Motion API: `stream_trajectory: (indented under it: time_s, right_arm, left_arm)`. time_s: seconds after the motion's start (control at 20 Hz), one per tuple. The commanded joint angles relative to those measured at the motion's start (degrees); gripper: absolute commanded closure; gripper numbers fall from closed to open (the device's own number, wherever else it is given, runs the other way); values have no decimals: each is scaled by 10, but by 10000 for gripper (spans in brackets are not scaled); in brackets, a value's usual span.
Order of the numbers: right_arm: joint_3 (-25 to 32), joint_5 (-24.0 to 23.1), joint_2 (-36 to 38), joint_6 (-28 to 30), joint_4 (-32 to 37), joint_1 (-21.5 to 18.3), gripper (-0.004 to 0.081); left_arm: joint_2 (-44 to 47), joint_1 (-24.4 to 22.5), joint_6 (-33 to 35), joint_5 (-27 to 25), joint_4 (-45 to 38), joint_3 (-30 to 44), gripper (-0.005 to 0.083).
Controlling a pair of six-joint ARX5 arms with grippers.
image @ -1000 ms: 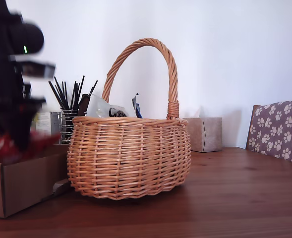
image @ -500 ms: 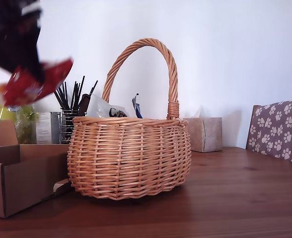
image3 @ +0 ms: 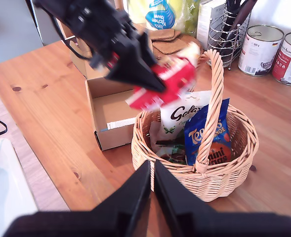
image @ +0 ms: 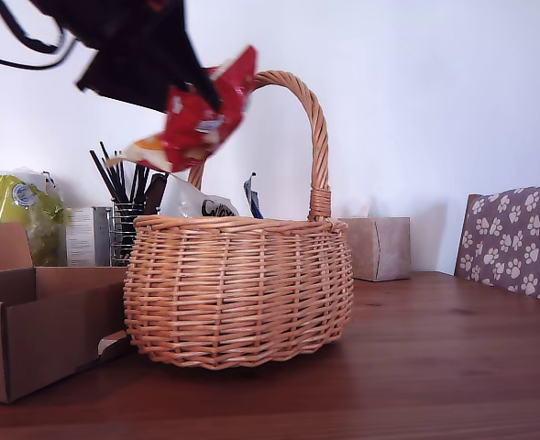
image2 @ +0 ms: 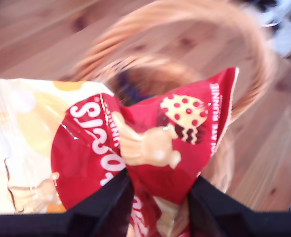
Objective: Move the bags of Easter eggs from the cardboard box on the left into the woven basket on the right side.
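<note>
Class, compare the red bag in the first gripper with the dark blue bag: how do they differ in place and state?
The red bag hangs in the air, pinched by my first gripper; the dark blue bag stands inside the woven basket, untouched. The red one is above the rim, the blue one below the handle. Both are crinkly sweet packets.

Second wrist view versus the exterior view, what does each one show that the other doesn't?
Only the second wrist view shows the basket's contents from above: a dark blue bag beside a white bag, plus two tins and the cardboard box's bare inside. Only the exterior view shows the tissue box and a paw-print cushion. Both show the woven basket, the red bag held above it in my first end effector, and the wire pencil holder.
</note>
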State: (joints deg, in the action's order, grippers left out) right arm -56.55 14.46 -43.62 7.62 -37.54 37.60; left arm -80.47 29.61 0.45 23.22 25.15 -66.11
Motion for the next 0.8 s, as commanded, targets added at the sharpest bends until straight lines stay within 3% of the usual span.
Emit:
stream_trajectory:
  time_s: [0.0,0.2,0.5,0.75]
  right_arm:
    - [11,2,3,3,4,1,782]
    - [11,2,3,3,2,1,782]
    - [11,2,3,4,-5,1,782]
    - [11,2,3,4,-4,1,782]
  left_arm:
    - [-27,11,-5,3,-25,0,540]
    - [-98,30,-5,3,-75,0,540]
    - [-200,36,-11,-22,-78,0,540]
    - [-207,37,-16,-23,-79,0,538]
